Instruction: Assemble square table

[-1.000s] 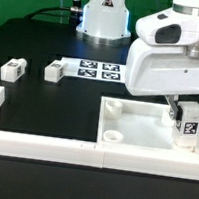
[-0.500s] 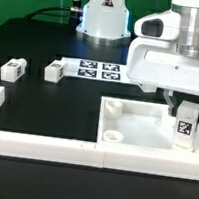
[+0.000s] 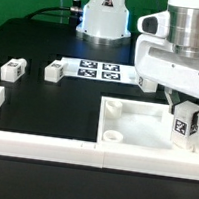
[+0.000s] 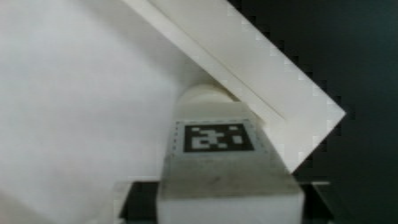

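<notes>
Right now my gripper (image 3: pixel 185 112) is clamped on a tagged leg (image 3: pixel 182 128) at the right edge of the exterior frame, standing it in the tabletop (image 3: pixel 135 125) at lower right, close against its rim. Its tag has swung round in the last second, so I judge it's being screwed in, though the socket is hidden.
</notes>
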You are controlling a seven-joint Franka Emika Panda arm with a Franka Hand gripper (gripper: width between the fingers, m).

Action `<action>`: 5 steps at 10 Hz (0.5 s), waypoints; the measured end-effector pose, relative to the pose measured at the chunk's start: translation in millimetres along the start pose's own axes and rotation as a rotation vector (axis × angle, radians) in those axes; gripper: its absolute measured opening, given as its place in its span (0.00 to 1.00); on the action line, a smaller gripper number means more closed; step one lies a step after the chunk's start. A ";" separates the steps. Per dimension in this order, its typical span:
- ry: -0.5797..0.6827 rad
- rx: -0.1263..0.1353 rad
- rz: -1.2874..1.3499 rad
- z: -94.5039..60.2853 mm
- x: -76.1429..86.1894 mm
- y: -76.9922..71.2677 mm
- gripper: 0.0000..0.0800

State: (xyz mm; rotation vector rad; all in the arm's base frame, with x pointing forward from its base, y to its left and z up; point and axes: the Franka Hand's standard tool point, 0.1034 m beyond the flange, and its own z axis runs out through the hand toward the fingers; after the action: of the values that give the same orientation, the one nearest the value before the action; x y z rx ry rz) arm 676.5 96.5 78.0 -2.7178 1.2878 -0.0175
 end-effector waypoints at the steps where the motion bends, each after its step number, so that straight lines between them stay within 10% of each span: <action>1: 0.000 0.000 0.000 0.1 -0.2 -0.1 0.36; 3: -0.004 -0.004 -0.053 0.1 -1.3 0.0 0.74; 5: 0.001 -0.012 -0.259 0.4 -3.7 -1.0 0.80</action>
State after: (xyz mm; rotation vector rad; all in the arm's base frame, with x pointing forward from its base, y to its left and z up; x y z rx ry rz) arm 674.9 100.0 77.8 -2.8745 0.9299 -0.0368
